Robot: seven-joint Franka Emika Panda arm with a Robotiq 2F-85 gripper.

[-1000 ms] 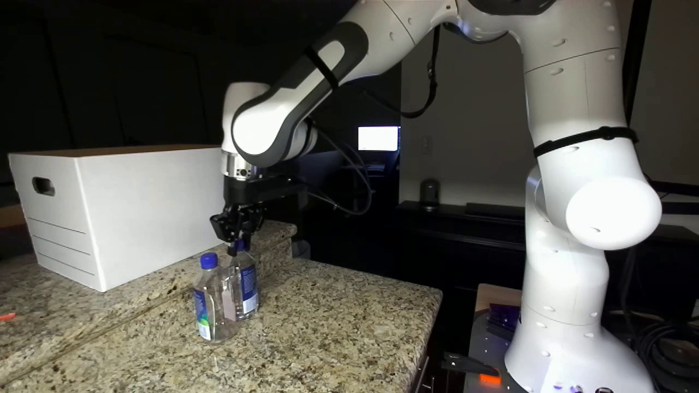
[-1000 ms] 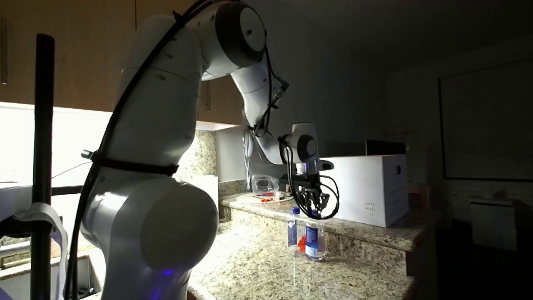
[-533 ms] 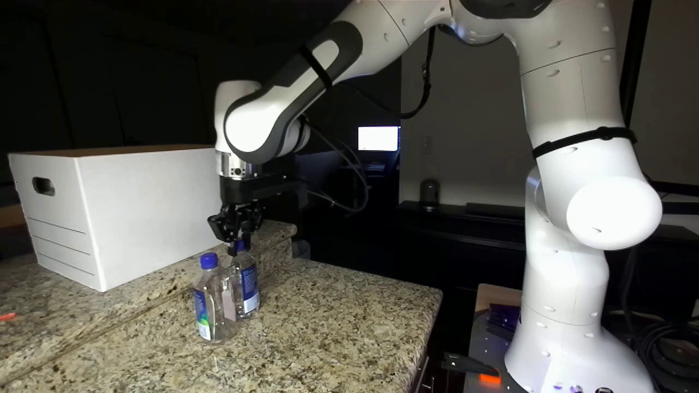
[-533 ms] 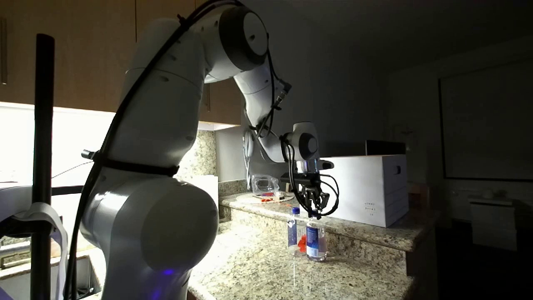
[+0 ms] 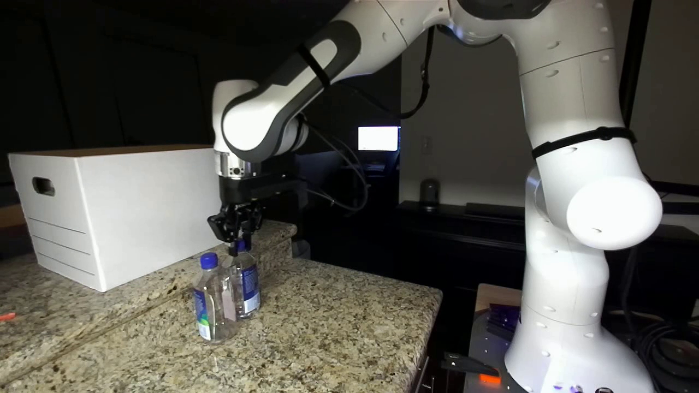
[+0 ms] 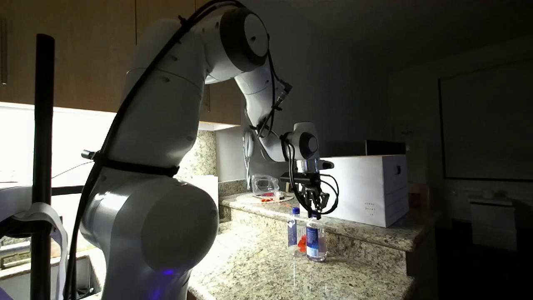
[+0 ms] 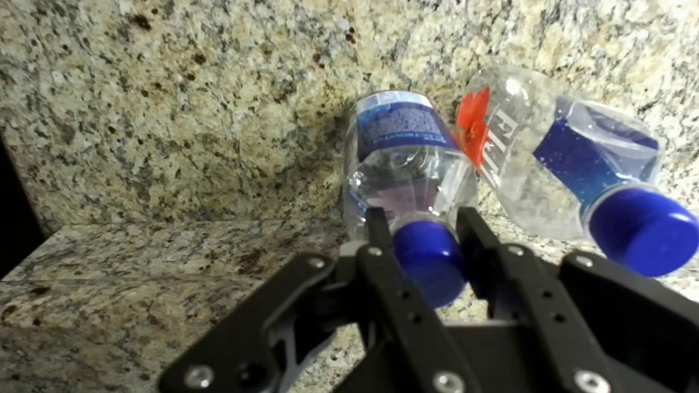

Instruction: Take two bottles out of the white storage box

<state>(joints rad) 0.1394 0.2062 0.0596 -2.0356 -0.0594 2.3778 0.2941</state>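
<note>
While one gripper point(image 7: 424, 224) pinches one bottle point(image 7: 409, 169) by its blue cap point(image 7: 428, 259) at wrist-view centre, a second bottle point(image 7: 521, 158) stands at right; one white storage box point(image 5: 147, 213) sits left in an exterior view.

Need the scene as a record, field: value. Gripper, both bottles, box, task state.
gripper: shut on bottle A, at its blue cap
bottle A: upright, appears to stand on the lower counter
bottle B: upright beside bottle A, on the same counter; whether they touch is unclear
white box: on the raised ledge; inside hidden
task state: both bottles outside the box; bottle A not yet released
</note>
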